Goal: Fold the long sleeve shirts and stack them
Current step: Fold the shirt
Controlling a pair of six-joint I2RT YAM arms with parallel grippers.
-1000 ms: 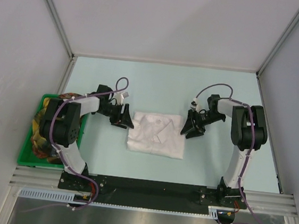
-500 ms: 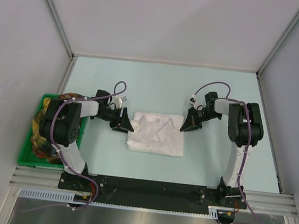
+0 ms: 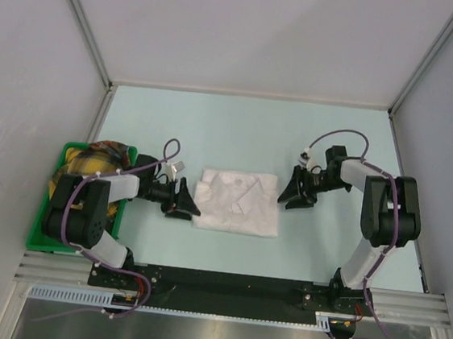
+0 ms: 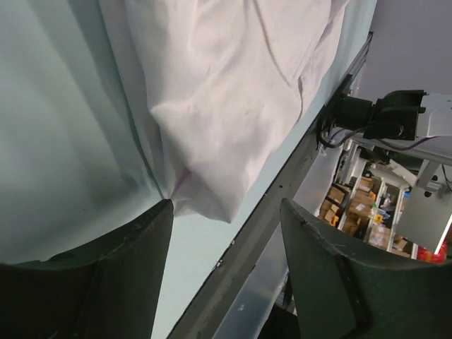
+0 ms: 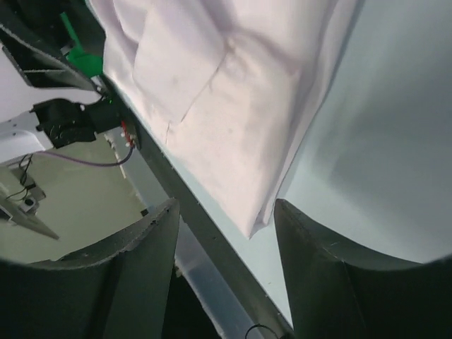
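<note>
A folded white long sleeve shirt [image 3: 237,204] is lying flat as a wrinkled rectangle in the middle of the pale blue-green surface [image 3: 239,130], a little nearer the near edge than the far one. Its collar is facing up toward the far side of the fold. How many layers of cloth are making up the rectangle cannot be told from above.

The left claw [image 3: 185,202] is sitting low over the surface just beside the shirt's left edge, toward its near corner. Its two dark fingers [image 4: 92,282] are standing well apart in the left wrist view, with nothing gripped between them. A rounded corner of the white cloth is lying just ahead of the gap, and the cloth is casting a shadow on the bare surface beside it.

The right claw [image 3: 294,193] is hanging just beside the shirt's right edge, toward its far corner. Its fingers [image 5: 332,282] are likewise spread wide and holding nothing. In the right wrist view a corner of the shirt is showing in the space ahead of the fingers, resting on the surface. Whether either claw's fingertips are brushing the cloth cannot be told.

At the left edge of the surface a green plastic bin [image 3: 39,235] is sitting partly under the left arm, with a crumpled yellow and dark patterned cloth [image 3: 108,151] bunched inside it, well apart from the white shirt.
</note>
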